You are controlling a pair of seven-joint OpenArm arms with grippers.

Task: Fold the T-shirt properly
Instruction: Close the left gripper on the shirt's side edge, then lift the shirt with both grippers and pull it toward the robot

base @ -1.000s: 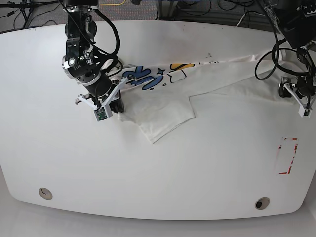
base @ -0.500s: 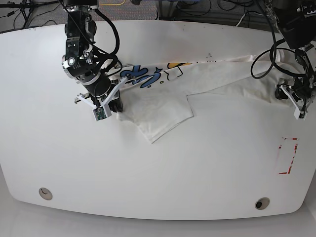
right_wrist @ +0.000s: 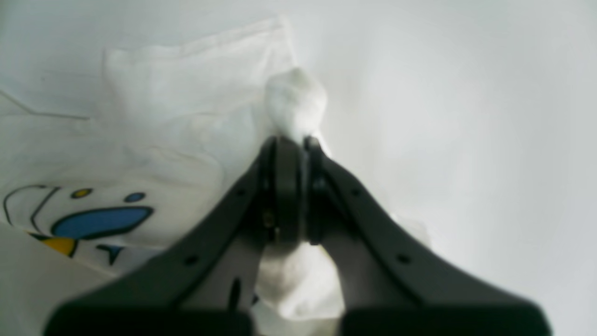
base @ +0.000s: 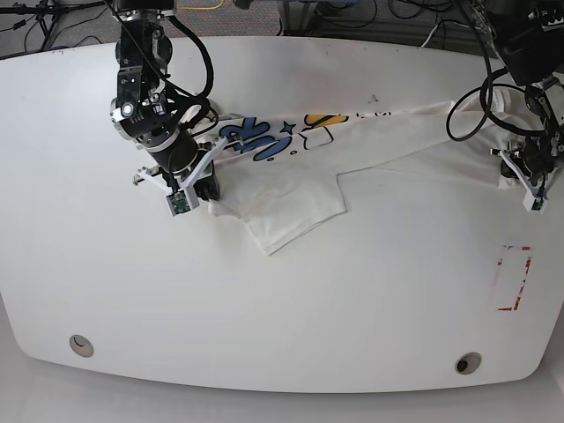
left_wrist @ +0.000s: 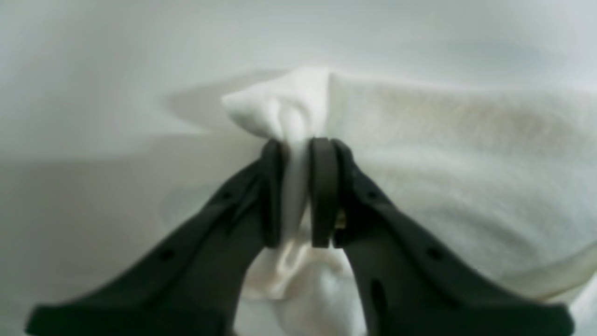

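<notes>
On the white table [base: 282, 300], the T-shirt [base: 352, 150] is stretched across the upper centre. The left gripper [left_wrist: 298, 154] has just been clamped onto cloth; the right gripper [right_wrist: 293, 144] stays pinched on cloth, so lifting seems possible.

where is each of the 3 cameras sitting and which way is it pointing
Base: high above the white table, looking down; both arms show, the right gripper at picture left, the left gripper at picture right.
Left wrist: on the left arm, looking along its dark fingers, which pinch a bunched corner of the T-shirt.
Right wrist: on the right arm, looking past its fingers clamped on cloth, with the blue print beside them.
Shared: all three show the T-shirt; the blue print shows in base and right wrist.
</notes>
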